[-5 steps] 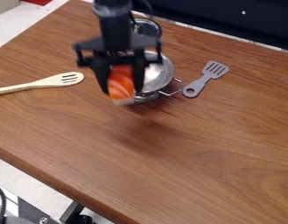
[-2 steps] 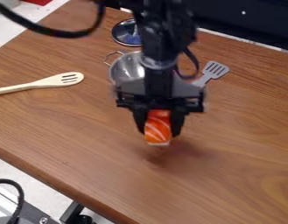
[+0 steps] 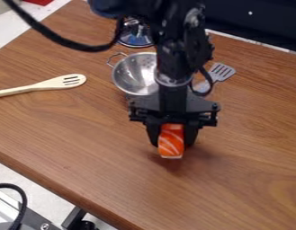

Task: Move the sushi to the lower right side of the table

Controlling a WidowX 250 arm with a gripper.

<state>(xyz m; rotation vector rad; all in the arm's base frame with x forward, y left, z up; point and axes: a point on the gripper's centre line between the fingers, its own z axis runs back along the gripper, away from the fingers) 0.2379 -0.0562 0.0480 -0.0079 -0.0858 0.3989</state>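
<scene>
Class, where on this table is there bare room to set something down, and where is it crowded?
Bare wood: the near-left stretch between the spoon and the front-left edge; the near corner, below the sushi; the broad right side, beyond the spatula. Crowded: the far middle, where colander, lid and spatula cluster around the arm.

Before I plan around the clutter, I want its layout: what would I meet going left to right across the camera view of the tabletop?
Beige slotted spoon → metal colander → sushi, held in the gripper → gray slotted spatula.
</scene>
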